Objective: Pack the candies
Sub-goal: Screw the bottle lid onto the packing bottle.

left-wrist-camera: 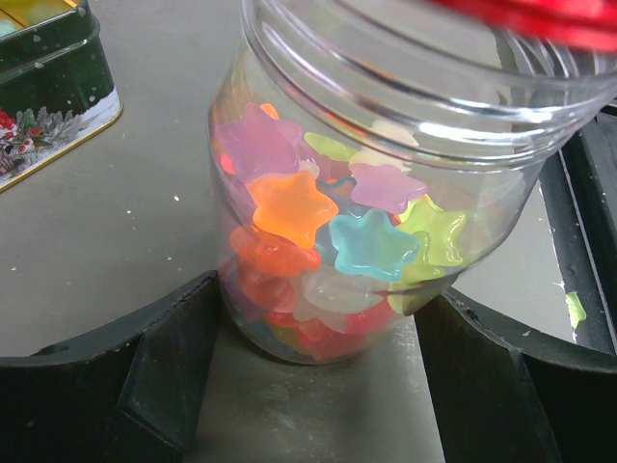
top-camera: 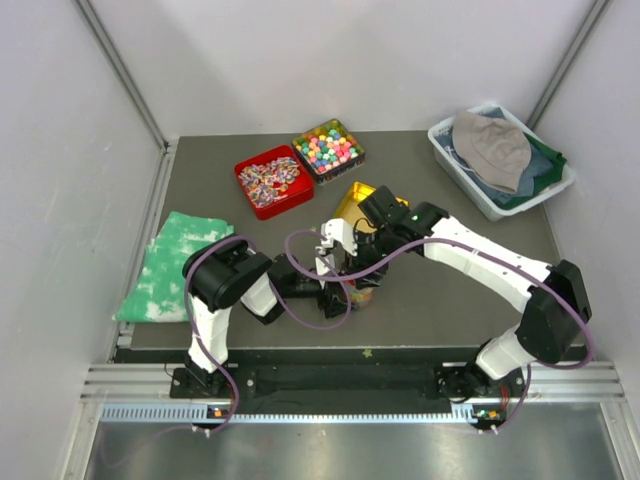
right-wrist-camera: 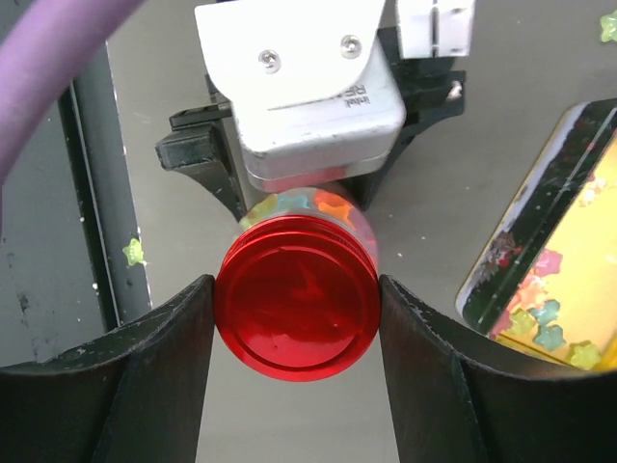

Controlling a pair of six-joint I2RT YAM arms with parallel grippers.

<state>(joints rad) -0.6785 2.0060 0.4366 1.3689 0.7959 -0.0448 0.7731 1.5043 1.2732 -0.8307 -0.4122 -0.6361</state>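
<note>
A clear plastic jar (left-wrist-camera: 386,125) stands on the table, about half full of candies (left-wrist-camera: 289,207): glossy star-shaped jelly pieces in orange, pink, blue, yellow and green. My left gripper (left-wrist-camera: 318,301) is shut on the jar's base, one finger against each side. A red lid (right-wrist-camera: 289,328) sits over the jar's mouth, and my right gripper (right-wrist-camera: 297,289) is shut on its rim from above. In the top view both grippers meet at the jar (top-camera: 360,292) at the table's front centre. An open gold tin (right-wrist-camera: 554,280) beside it holds more star candies.
At the back stand a red tray of striped wrapped sweets (top-camera: 273,181) and a tin of pastel balls (top-camera: 327,148). A green cloth (top-camera: 170,265) lies at the left. A white bin of clothes (top-camera: 500,160) sits at the back right. A loose star (right-wrist-camera: 133,253) lies by the table's edge.
</note>
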